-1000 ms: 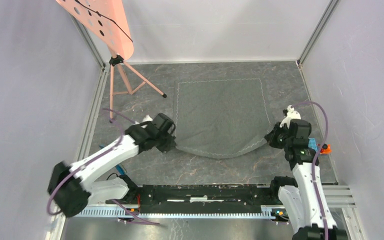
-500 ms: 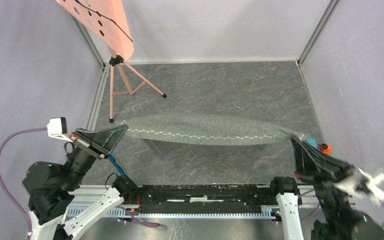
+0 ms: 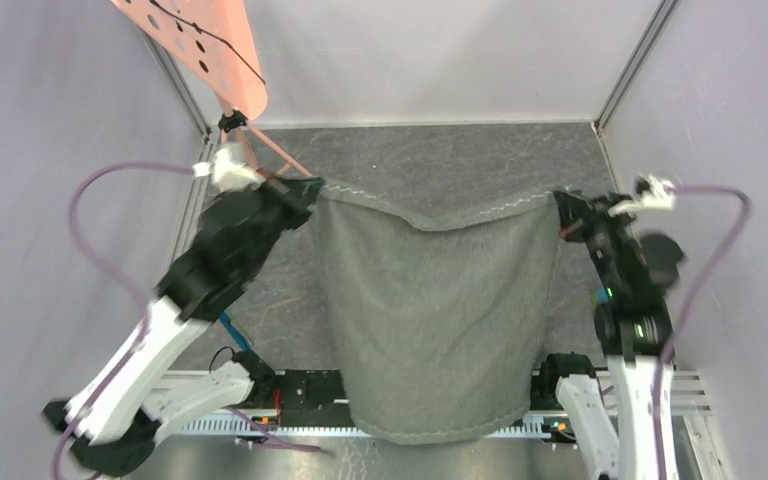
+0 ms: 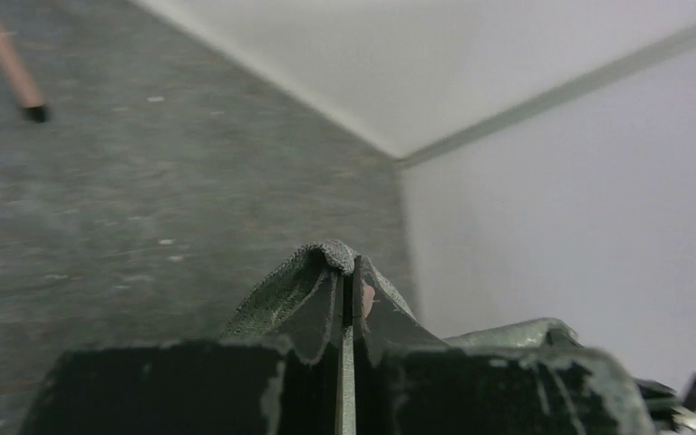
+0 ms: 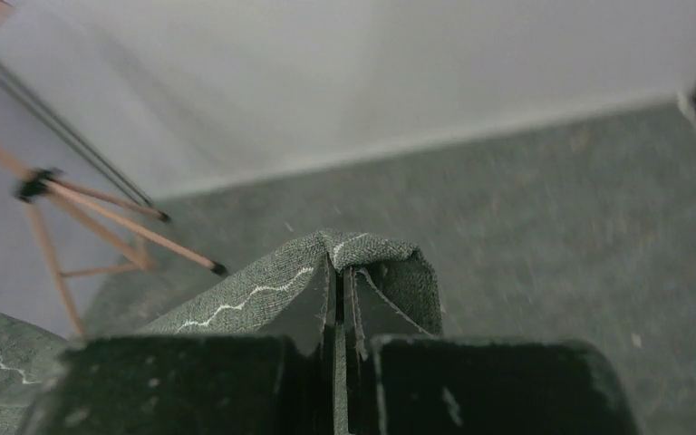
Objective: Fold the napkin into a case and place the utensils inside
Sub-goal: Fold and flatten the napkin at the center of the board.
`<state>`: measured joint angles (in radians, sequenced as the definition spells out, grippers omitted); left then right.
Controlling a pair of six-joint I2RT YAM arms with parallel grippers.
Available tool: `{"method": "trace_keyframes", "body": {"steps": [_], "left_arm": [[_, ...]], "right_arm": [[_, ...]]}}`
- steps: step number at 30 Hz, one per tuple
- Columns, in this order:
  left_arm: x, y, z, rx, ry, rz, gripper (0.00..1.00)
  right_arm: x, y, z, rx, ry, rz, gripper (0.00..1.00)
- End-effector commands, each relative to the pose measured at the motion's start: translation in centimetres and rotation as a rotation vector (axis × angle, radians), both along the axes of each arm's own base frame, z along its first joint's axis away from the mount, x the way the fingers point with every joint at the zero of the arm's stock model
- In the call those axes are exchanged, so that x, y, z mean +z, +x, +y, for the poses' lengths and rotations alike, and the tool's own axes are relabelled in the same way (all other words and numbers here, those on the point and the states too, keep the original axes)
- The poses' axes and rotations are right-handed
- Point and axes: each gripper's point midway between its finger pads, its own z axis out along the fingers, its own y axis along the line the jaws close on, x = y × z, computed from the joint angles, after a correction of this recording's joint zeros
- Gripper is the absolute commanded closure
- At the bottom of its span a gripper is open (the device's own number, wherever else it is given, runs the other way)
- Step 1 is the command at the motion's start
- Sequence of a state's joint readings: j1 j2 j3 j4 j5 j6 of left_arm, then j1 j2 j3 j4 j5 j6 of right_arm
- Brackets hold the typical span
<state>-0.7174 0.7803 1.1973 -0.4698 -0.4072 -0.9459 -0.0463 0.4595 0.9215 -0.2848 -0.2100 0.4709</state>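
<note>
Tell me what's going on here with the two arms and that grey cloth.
The two arms are holding the napkin up in the air between them. The left gripper is shut on one top corner and the right gripper on the other; both wrist views show cloth pinched between closed fingers. The top hem sags a little between the grippers, and the rest hangs down as one open sheet. No fold has been made yet, so there is no case.

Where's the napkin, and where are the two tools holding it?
napkin [image 3: 435, 320]: top view, middle of the hanging cloth.
left tool [image 3: 312, 190]: top view, tips on one corner.
right tool [image 3: 561, 206]: top view, tips on other corner.
</note>
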Motion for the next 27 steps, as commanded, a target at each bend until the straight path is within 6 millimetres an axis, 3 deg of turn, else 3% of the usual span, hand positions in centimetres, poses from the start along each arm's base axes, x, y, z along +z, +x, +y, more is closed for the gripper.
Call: {"method": "trace_keyframes", "body": {"steps": [1,4,9,11,15,21,27], "left_arm": [[-7.1,7.5,0.7,0.213,0.087,0.157,0.98],[-11.6,12.6,0.0,0.188,0.070,0.194,0.98],[-17.1,19.0,-1.3,0.125,0.107,0.274,0.98],[-18.0,20.7,-1.9,0.084,0.091,0.274,0.98],[-19.9,22.3,-2.1,0.042,0.092,0.302,0.98],[-22.3,23.0,-2.7,-0.043,0.069,0.337,0.98],[-20.4,24.4,-3.9,-0.126,0.051,0.265,0.98]], "right_arm": [[-9.1,7.9,-1.6,-0.073,-0.019,0.197,0.99],[-14.1,12.1,-1.7,-0.064,-0.022,0.264,0.99],[-19.4,18.0,-1.2,-0.005,-0.061,0.362,0.99],[-21.1,20.1,-1.2,0.006,-0.067,0.410,0.99],[-24.1,23.1,-1.2,0.035,-0.086,0.514,0.99],[-25.4,24.4,-0.8,0.068,-0.087,0.519,0.99],[-23.4,26.7,-2.7,-0.004,-0.143,0.491,0.99]]}}
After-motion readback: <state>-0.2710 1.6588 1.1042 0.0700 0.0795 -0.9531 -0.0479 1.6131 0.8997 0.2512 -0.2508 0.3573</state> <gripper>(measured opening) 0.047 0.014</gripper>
